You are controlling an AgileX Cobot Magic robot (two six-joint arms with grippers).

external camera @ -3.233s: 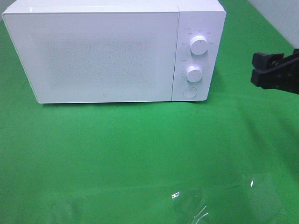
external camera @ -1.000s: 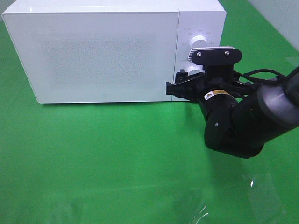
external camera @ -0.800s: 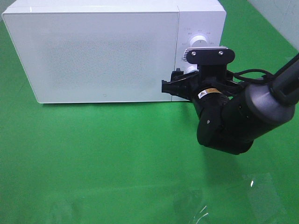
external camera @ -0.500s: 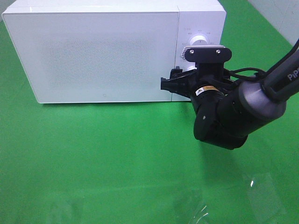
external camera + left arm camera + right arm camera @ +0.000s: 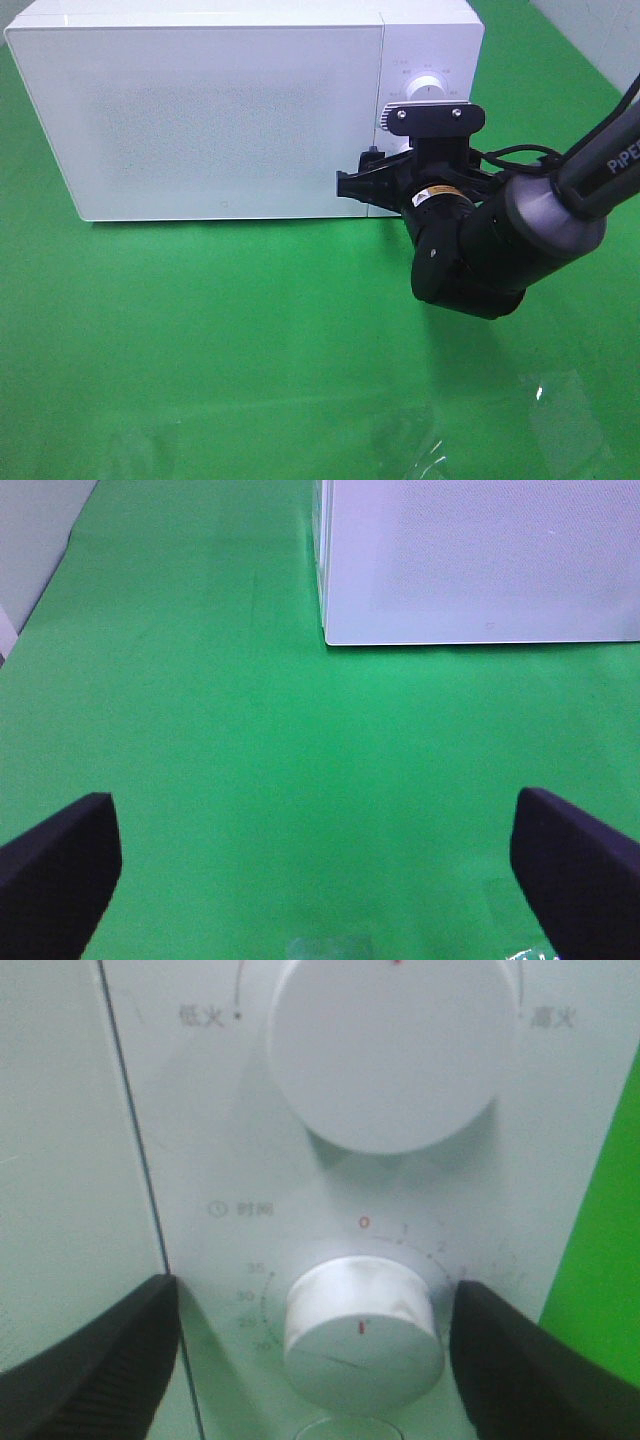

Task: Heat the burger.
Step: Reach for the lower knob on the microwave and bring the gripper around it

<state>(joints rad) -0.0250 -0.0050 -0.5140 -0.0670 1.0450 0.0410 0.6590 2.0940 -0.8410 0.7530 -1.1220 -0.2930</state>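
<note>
Right wrist: right claw point(image 5: 312, 1305) apart, flanking lower dial point(image 5: 362, 1332) of white microwave point(image 5: 200, 1140), gaps either side | left wrist: left claw point(image 5: 315, 865) wide apart over green worktop point(image 5: 250, 750)

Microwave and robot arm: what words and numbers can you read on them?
"低火": microwave panel, beside the upper knob.
"高火": that knob's other side.
"0", "1", "2", "35", "30", "25", "20": around the lower knob.
Label by the clock sign: "时间".
"PiPE", cut off at the picture's edge: right arm.
Yellow sticker on its wrist: too small to read.
</note>
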